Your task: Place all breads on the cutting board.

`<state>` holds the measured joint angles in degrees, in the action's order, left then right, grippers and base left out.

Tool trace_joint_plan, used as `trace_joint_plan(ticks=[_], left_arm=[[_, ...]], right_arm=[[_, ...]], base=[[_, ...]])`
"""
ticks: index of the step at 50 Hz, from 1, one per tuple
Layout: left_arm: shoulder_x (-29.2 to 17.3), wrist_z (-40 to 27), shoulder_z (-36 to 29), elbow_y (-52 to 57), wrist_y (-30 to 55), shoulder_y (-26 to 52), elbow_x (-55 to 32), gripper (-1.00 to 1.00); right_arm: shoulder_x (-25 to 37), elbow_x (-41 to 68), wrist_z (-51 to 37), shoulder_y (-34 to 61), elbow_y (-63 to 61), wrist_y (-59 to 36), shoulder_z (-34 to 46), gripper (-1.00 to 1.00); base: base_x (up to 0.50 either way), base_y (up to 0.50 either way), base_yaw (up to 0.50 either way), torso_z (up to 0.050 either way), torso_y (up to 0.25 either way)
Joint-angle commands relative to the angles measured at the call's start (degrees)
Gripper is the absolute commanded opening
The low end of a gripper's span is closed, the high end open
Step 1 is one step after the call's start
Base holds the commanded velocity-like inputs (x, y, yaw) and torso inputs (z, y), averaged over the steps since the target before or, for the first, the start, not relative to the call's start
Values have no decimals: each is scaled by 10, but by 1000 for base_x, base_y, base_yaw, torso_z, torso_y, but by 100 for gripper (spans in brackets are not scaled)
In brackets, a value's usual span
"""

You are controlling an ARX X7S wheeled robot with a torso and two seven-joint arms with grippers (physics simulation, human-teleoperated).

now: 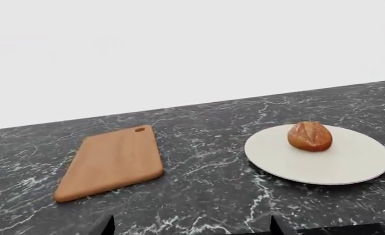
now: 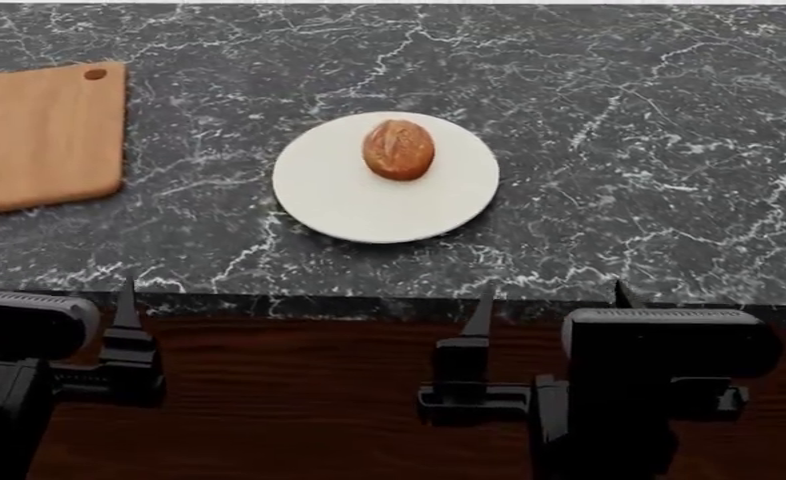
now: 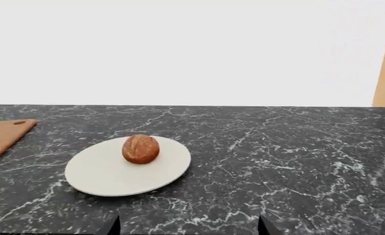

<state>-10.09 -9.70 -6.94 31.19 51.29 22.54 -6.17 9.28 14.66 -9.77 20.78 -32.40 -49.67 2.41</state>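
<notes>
- Head view: roll (image 2: 399,149) sitting on white plate (image 2: 353,205), mid surface (image 2: 633,120).
- Cutting board (image 2: 40,135) lying left, apart from plate.
- Left claw (image 2: 53,285) and right claw (image 2: 549,305) hanging released, holding nothing.

Everything before me is evenly and brightly lit, with no single lamp I can place. The white plate (image 2: 366,205) casts only a thin dark rim of shadow onto the black marble counter (image 2: 633,120), and the roll (image 2: 399,149) shades the plate faintly. No glare anywhere. My wrist pictures look a little soft, the board (image 1: 110,161) slightly smeared at its near end. Behind the counter the background is blank white. Lines at the edges stay straight.
</notes>
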Motion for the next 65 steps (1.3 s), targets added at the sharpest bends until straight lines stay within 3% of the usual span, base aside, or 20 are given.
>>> trace_joint_plan(ticks=[1, 5, 9, 10, 14, 15, 16, 18, 22, 26, 37, 45, 51, 55, 58, 60, 65], left_arm=[[-4, -4, -6, -16, -36, -17, 2, 100], [-4, -5, 0, 5, 1, 1, -6, 100], [-6, -7, 0, 5, 0, 1, -6, 100], [-6, -7, -1, -12, -34, -16, -3, 100], [-6, -9, 2, 4, 0, 1, -8, 100], [-7, -9, 1, 3, -3, -1, -8, 100], [-7, -10, -3, -22, -57, -28, -1, 100], [-8, -10, 2, 11, 5, 3, -10, 100], [-10, -14, 3, -2, -25, -7, -6, 100], [-12, -16, 2, 22, 4, 1, -8, 100], [-23, -23, 32, 193, 206, 86, -34, 100], [-42, -19, 31, 172, 287, 197, -37, 100], [-58, -17, 36, 215, 386, 278, -48, 100], [-83, -54, 79, 225, 387, 268, -107, 100], [-119, -155, 120, 226, 387, 266, -244, 100], [-129, -163, 134, 257, 339, 190, -232, 100], [-140, -176, 117, 251, 318, 173, -220, 100]], right_arm=[[5, 8, -1, 0, -7, -1, 0, 100], [7, 7, -1, 0, -6, 1, 4, 100], [9, 8, -2, 3, -9, 0, 7, 100], [9, 10, -2, 4, -8, 1, 5, 100], [10, 14, -3, 4, -10, 0, 0, 100], [10, 15, -4, 5, -11, -1, -1, 100], [10, 15, -6, 9, -16, -4, 0, 100], [10, 16, -7, 10, -17, -6, 2, 100], [13, 20, -7, 11, -23, -11, -3, 100], [18, 25, -11, 19, -40, -24, -9, 100], [31, 58, -30, 79, -156, -130, -29, 100], [52, 57, -34, 184, -115, -180, -33, 100], [55, 70, -36, 233, -123, -226, -41, 100], [59, 70, -35, 224, -121, -225, -43, 100], [62, 70, -36, 220, -119, -224, -51, 100], [64, 63, -39, 208, -110, -211, -55, 100], [66, 65, -41, 201, -109, -214, -75, 100]], base=[[203, 235, 0, 0, 0], [207, 234, 0, 0, 0], [252, 225, 0, 0, 0], [293, 223, 0, 0, 0], [327, 213, 0, 0, 0], [332, 211, 0, 0, 0], [332, 211, 0, 0, 0], [332, 211, 0, 0, 0], [336, 270, 0, 0, 0], [334, 327, 0, 0, 0], [336, 354, 0, 0, 0], [335, 353, 0, 0, 0], [334, 347, 0, 0, 3], [335, 322, 0, 0, 0], [334, 301, 0, 0, 0], [336, 280, 0, 0, 0], [335, 120, 0, 0, 0]])
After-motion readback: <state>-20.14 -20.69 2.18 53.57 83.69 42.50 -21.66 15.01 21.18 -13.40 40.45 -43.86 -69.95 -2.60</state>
